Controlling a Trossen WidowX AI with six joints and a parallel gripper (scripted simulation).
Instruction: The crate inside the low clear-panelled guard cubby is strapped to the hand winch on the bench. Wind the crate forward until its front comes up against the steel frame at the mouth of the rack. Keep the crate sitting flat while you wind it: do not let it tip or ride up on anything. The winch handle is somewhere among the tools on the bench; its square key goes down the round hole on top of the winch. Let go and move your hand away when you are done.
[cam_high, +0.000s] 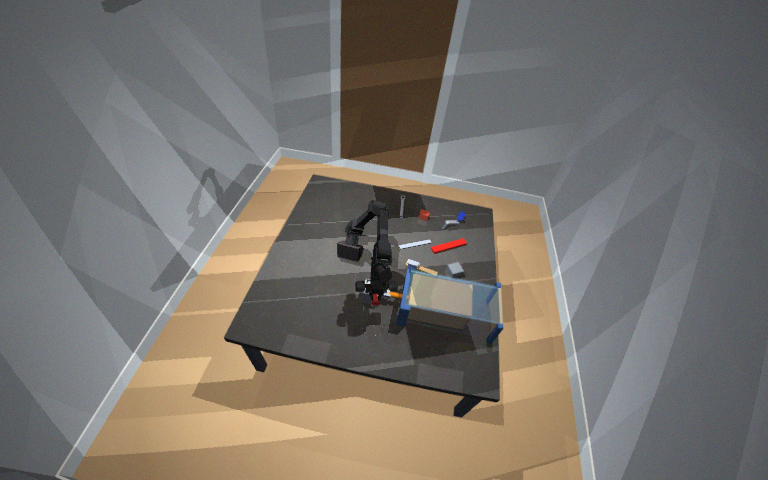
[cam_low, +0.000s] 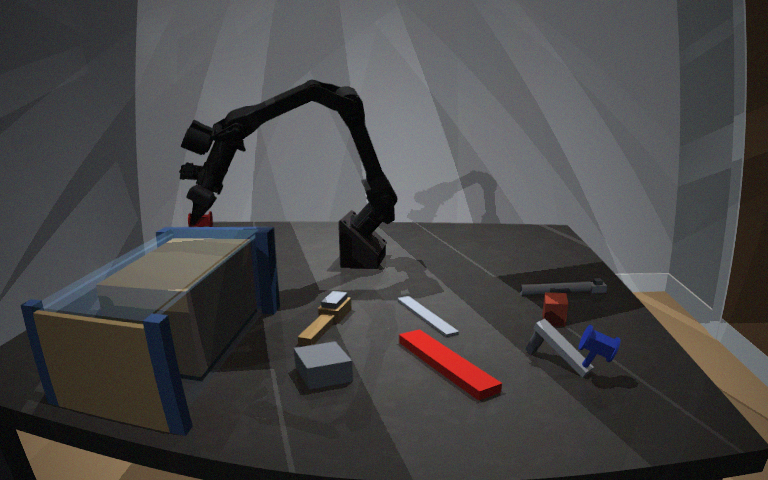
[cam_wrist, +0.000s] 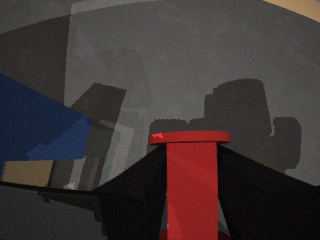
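The tan crate (cam_high: 444, 297) (cam_low: 220, 305) sits flat, as far as shows, inside the clear-panelled cubby. Its front is close to the blue frame (cam_high: 403, 315) (cam_low: 266, 271) (cam_wrist: 40, 120) at the mouth; whether they touch cannot be told. An orange strap (cam_high: 395, 294) runs out of the mouth toward my gripper. My gripper (cam_high: 374, 297) (cam_low: 199, 219) (cam_wrist: 189, 153) is shut on a red flanged handle grip (cam_wrist: 192, 195) (cam_low: 207, 218), just outside the mouth. The winch, the key and the round hole are mostly hidden beneath the gripper, so their fit cannot be seen.
A grey block (cam_high: 455, 269) (cam_low: 322, 365), a wooden tool (cam_low: 317, 328), a pale strip (cam_high: 415, 244) (cam_low: 427, 315) and a red bar (cam_high: 449, 245) (cam_low: 450, 365) lie beside the cubby. A red cube (cam_low: 555, 308), a grey crank with blue grip (cam_low: 600, 344) and a grey tool (cam_low: 560, 288) lie farther off.
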